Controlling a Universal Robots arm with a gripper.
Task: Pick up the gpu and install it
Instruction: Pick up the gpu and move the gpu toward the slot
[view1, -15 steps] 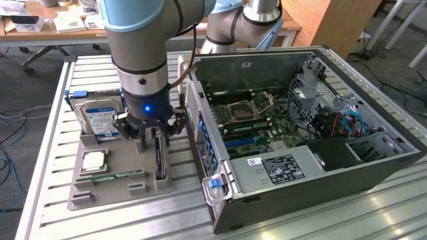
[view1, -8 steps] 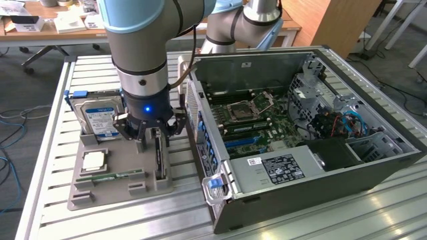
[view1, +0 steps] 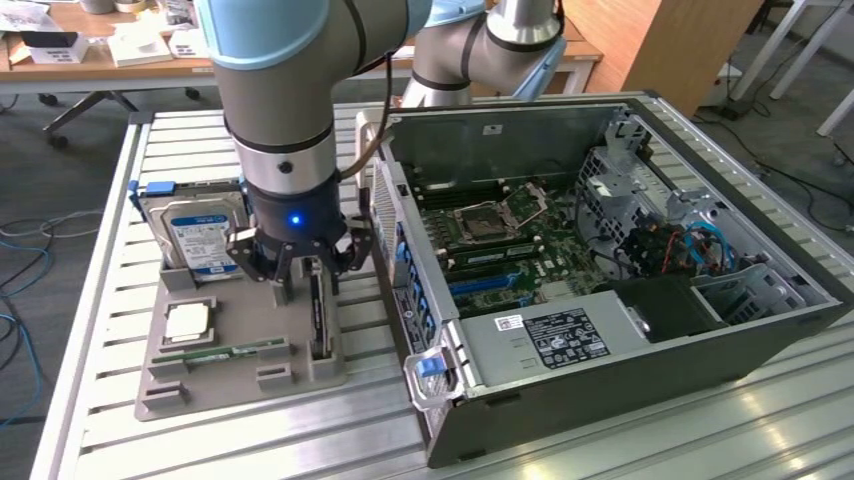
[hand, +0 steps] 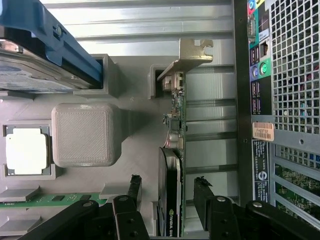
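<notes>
Early days: the gpu (hand: 177, 117) stands on edge in the grey tray (view1: 220, 388), on the exterior view's left of the open PC case (view1: 574, 335). The gripper (hand: 167, 180) straddles it with jaws apart, not clamped, so pickup and install are both left.

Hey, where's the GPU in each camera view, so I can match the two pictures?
Exterior view: the gpu stands on edge in the grey holder, directly under the gripper, on the exterior view's left of the computer case.
Wrist view: the gpu runs between the open gripper's fingers, a gap on each side.
Shared landmark: the blue-framed hard drive.
</notes>
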